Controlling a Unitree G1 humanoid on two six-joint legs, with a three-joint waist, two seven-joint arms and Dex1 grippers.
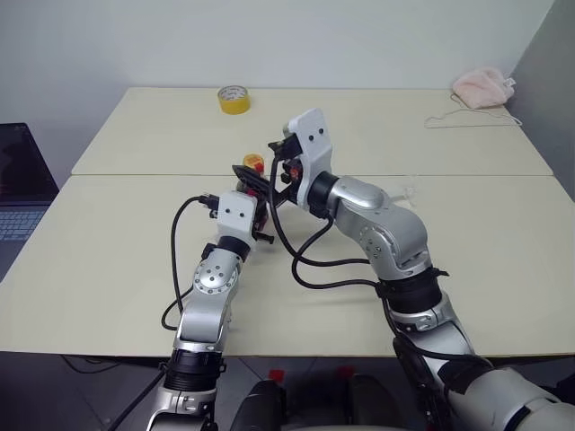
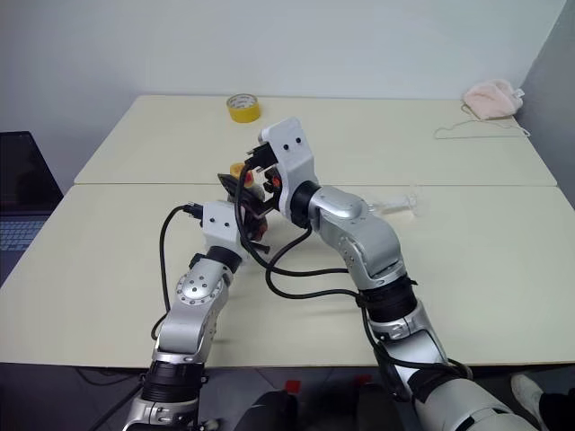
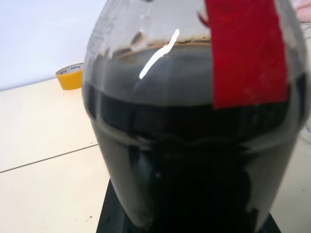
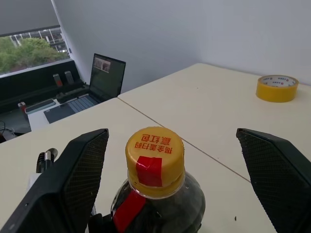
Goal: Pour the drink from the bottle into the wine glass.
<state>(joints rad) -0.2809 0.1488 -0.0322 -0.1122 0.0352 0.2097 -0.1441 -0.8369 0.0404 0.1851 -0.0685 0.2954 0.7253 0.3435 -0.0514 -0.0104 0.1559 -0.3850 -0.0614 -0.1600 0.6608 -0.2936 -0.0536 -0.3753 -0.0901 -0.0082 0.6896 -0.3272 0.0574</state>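
The bottle (image 3: 194,145) stands upright on the table, clear plastic with a red label strip, and my left gripper (image 1: 259,214) is shut on its body. The drink (image 3: 184,170), nearly black, fills most of it. Its yellow cap (image 4: 154,158) is on, with a red tape end across it. My right gripper (image 4: 172,145) is open at cap height, one black finger (image 4: 73,179) on each side of the cap and well apart from it. The wine glass (image 2: 409,202) shows faintly as a clear shape on the table to the right of my right arm.
A yellow tape roll (image 1: 234,99) lies at the far side of the back table. A pink cloth (image 1: 482,87) and a thin white cord (image 1: 472,121) lie at the far right. A laptop (image 1: 18,193) sits on a lower desk to the left. A seam (image 1: 135,174) splits the two tabletops.
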